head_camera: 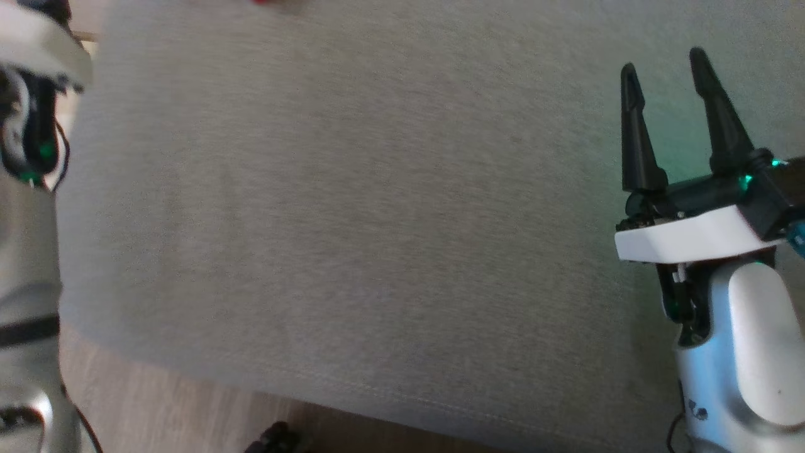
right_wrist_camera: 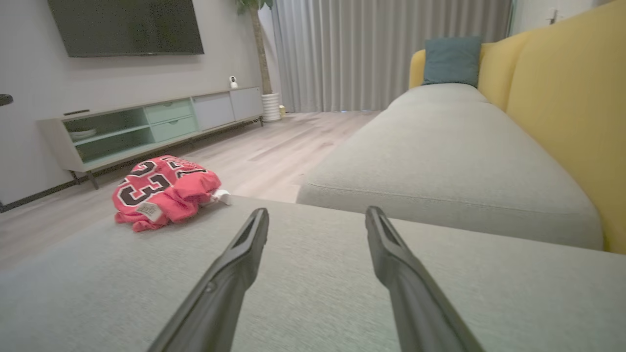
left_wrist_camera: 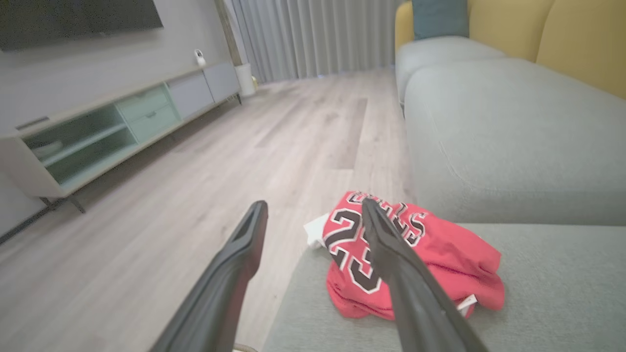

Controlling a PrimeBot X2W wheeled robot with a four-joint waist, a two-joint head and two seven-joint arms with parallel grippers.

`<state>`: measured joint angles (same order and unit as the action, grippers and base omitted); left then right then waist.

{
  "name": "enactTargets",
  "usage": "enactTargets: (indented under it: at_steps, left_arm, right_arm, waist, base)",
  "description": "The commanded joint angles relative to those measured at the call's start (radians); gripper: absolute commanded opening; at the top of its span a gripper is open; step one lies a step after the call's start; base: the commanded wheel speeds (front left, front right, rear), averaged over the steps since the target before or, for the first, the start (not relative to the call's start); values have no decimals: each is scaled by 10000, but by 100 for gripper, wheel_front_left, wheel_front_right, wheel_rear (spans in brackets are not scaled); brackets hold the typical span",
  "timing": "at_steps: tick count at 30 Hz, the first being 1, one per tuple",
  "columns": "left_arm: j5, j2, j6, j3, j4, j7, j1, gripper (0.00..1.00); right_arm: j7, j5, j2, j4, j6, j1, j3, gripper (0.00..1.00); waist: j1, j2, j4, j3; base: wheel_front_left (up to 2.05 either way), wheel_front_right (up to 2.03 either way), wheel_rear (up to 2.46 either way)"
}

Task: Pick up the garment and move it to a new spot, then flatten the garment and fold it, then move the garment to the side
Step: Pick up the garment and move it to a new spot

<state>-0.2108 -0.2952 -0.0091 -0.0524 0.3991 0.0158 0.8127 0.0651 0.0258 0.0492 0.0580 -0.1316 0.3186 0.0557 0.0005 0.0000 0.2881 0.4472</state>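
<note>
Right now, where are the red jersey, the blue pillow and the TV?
red jersey (right_wrist_camera: 164,194), right wrist view, its crumpled middle.
blue pillow (right_wrist_camera: 452,61), right wrist view, its front face.
TV (right_wrist_camera: 127,27), right wrist view, its dark screen.

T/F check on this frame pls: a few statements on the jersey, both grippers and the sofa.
1. The red jersey lies on the grey cushion, near its corner. True.
2. The right gripper holds the jersey. False: its jaws are open and empty, and the jersey lies apart from it.
3. The left gripper has its jaws open. True.
4. The jersey is spread flat. False: it is crumpled in a heap.
5. A teal pillow leans on the yellow backrest. True.
</note>
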Motion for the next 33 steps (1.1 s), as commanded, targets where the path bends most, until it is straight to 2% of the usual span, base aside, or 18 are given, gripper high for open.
enactTargets:
  at_steps: [1, 10, 16, 20, 21, 23, 24, 25, 26, 33]
  left_arm:
    - [33, -576, -57, 270, 141, -249, 574, 100]
    - [-599, -839, -875, -29, 2823, -1771, 2186, 100]
    - [-822, -1106, -1034, -181, 3750, -2410, 2642, 100]
    - [-796, -1294, -979, -222, 4114, -2572, 2850, 100]
    - [-797, -1323, -934, -215, 4190, -2578, 2884, 96]
    - [-801, -1377, -887, -218, 4355, -2593, 2908, 49]
    - [-802, -1402, -883, -225, 4422, -2571, 2925, 38]
    - [-799, -1423, -864, -230, 4484, -2525, 2940, 13]
    - [-789, -1445, -825, -231, 4534, -2444, 2954, 0]
    - [-568, -1629, -576, -316, 4509, -1265, 3059, 0]
  right_arm:
    - [8, -45, 10, 476, 9, 108, 279, 100]
    - [166, -96, 10, 1052, 9, -248, 62, 100]
    - [242, 0, 10, 1371, 9, -464, 30, 100]
    - [310, 59, 10, 1457, 9, -502, 53, 100]
    - [327, 76, 10, 1463, 9, -493, 55, 100]
    - [391, 115, 10, 1479, 9, -458, 49, 100]
    - [427, 124, 10, 1483, 9, -437, 49, 100]
    - [470, 130, 10, 1493, 9, -416, 50, 100]
    - [505, 132, 10, 1498, 9, -398, 52, 100]
    - [739, 192, 10, 1263, 9, -308, 60, 100]
  waist:
    - [-5, 0, -1221, 1195]
    - [-5, 0, -2242, 1747]
    - [-5, 0, -2563, 1989]
    - [-5, 0, -2670, 2118]
    - [-5, 0, -2689, 2135]
    - [-5, 0, -2722, 2153]
    - [-5, 0, -2732, 2152]
    - [-5, 0, -2736, 2146]
    - [-5, 0, -2737, 2135]
    - [-5, 0, -2695, 1636]
  base:
    - [0, 0, 0]
    - [0, 0, 0]
    - [0, 0, 0]
    - [0, 0, 0]
    - [0, 0, 0]
    - [0, 0, 0]
    - [0, 0, 0]
    - [0, 0, 0]
    - [0, 0, 0]
    - [0, 0, 0]
